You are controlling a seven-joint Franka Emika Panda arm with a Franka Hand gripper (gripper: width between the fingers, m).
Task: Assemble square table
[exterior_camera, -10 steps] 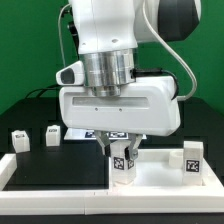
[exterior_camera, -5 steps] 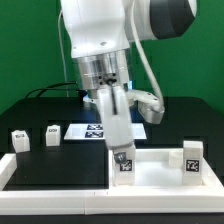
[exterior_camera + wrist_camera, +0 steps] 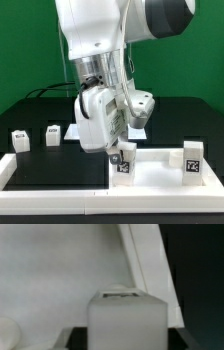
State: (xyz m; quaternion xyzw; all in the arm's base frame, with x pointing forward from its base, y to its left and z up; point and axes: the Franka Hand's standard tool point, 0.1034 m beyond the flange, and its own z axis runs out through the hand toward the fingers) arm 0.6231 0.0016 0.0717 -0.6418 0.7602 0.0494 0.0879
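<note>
The white robot arm point(image 3: 100, 40) reaches down over the black counter point(image 3: 60, 160) with its wrist turned at a slant. Its pincer point(image 3: 119, 151) is clamped on the top of a small white stubby plastic leg with a black-and-white square tag point(image 3: 122, 164). This gripped leg stands upright at the corner of the white plastic square tabletop panel with raised edges point(image 3: 160, 173) that lies towards the exterior view's left. The panel rests flat on the counter, at the front on the exterior view's right. In the wrist view the gripped leg point(image 3: 127, 317) fills the gap between the two dark finger pads point(image 3: 75, 339), with the panel's pale surface point(image 3: 50, 274) and one raised edge point(image 3: 145, 263) behind it. Whether the leg's foot is seated in a corner socket cannot be told. A second tagged white leg point(image 3: 193, 158) stands upright on the panel at the corner on the exterior view's right, well apart from the gripped one. Two more small tagged white legs, one point(image 3: 19, 139) and the other point(image 3: 52, 133), sit loose on the counter at the exterior view's left, near each other but not touching. A long white border rail point(image 3: 55, 187) runs along the counter's front edge.
</note>
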